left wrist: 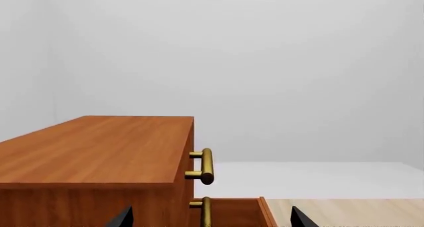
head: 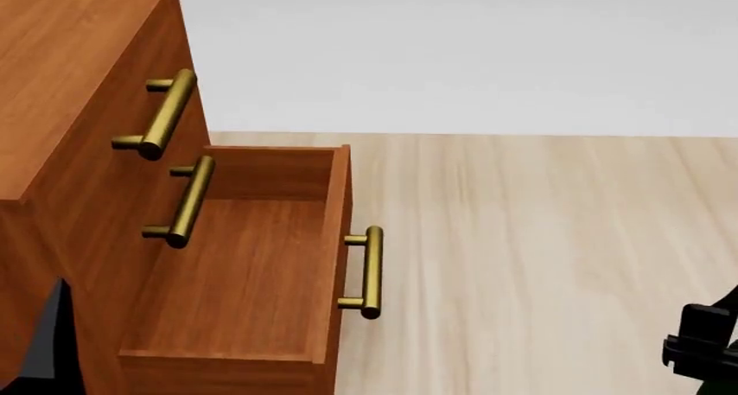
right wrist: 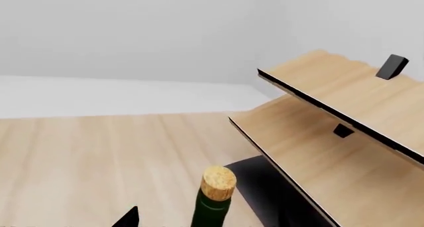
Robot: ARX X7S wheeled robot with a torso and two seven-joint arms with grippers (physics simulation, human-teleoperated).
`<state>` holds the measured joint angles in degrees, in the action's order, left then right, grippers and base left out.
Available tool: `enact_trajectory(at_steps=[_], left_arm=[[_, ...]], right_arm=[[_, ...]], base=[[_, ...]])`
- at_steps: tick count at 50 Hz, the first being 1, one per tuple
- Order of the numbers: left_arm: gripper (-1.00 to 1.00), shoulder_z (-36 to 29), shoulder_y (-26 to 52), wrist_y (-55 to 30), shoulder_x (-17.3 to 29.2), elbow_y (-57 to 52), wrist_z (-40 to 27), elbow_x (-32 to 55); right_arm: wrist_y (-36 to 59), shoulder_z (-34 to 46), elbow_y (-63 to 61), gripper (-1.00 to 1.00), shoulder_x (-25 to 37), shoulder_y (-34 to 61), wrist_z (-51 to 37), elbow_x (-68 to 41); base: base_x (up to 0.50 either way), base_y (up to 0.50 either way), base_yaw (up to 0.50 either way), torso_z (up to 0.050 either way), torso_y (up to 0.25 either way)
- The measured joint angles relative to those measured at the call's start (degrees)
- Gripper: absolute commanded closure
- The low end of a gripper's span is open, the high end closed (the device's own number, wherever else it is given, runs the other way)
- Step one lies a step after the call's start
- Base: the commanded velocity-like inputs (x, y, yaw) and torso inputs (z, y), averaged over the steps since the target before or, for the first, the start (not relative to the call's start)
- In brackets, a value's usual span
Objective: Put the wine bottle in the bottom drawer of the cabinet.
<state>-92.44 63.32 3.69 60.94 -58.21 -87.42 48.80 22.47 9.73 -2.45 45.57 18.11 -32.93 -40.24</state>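
Note:
The reddish-brown cabinet point(head: 69, 75) stands at the left of the head view. Its bottom drawer point(head: 231, 274) is pulled out and holds nothing; a brass bar handle point(head: 366, 272) is on its front. In the left wrist view my left gripper point(left wrist: 212, 218) is open, level with the cabinet top point(left wrist: 93, 147) and in front of the second handle point(left wrist: 206, 212). The wine bottle point(right wrist: 213, 204) shows its tan cork and dark green neck in the right wrist view. My right gripper point(right wrist: 212, 220) is open around that neck, one fingertip point(right wrist: 126, 218) well apart from the glass.
A light wooden rack point(right wrist: 331, 152) with slanted shelves and a black base point(right wrist: 265, 192) stands close beside the bottle. Pale wood floor point(head: 531, 239) stretches between the cabinet and my right arm point(head: 703, 347). A dark part of my left arm point(head: 48, 343) shows beside the cabinet.

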Motion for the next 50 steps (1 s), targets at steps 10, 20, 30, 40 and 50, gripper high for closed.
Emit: enact_trajectory(at_steps=[10, 20, 30, 40, 50], left_arm=[[-1.0, 0.39, -0.76, -0.17, -0.33, 0.49, 0.29, -0.11], [-1.0, 0.9, -1.43, -0.24, -0.34, 0.85, 0.46, -0.03], [-1.0, 1.45, -1.88, -0.55, -0.67, 1.27, 0.64, 0.37], [-1.0, 1.82, -2.62, -0.6, -0.9, 1.54, 0.97, 0.12], [-1.0, 2.22, -3.31, -0.66, -0.86, 1.72, 1.15, -0.2]], right_arm=[[-0.46, 0.28, 3.12, -1.0, -0.79, 1.56, 0.84, 0.61], [-0.46, 1.03, 6.12, -1.0, -1.59, 3.26, 1.53, 1.5], [-0.5, 2.3, 10.08, -1.0, -2.95, 6.33, 2.59, 2.85], [0.28, 3.75, 12.49, -1.0, -3.87, 9.24, 3.48, 3.95], [0.53, 5.3, 15.72, -1.0, -4.66, 11.78, 4.74, 5.4]], base=[[0.0, 0.0, 0.0, 0.0, 0.0], [0.0, 0.0, 0.0, 0.0, 0.0], [0.0, 0.0, 0.0, 0.0, 0.0], [0.0, 0.0, 0.0, 0.0, 0.0], [0.0, 0.0, 0.0, 0.0, 0.0]])
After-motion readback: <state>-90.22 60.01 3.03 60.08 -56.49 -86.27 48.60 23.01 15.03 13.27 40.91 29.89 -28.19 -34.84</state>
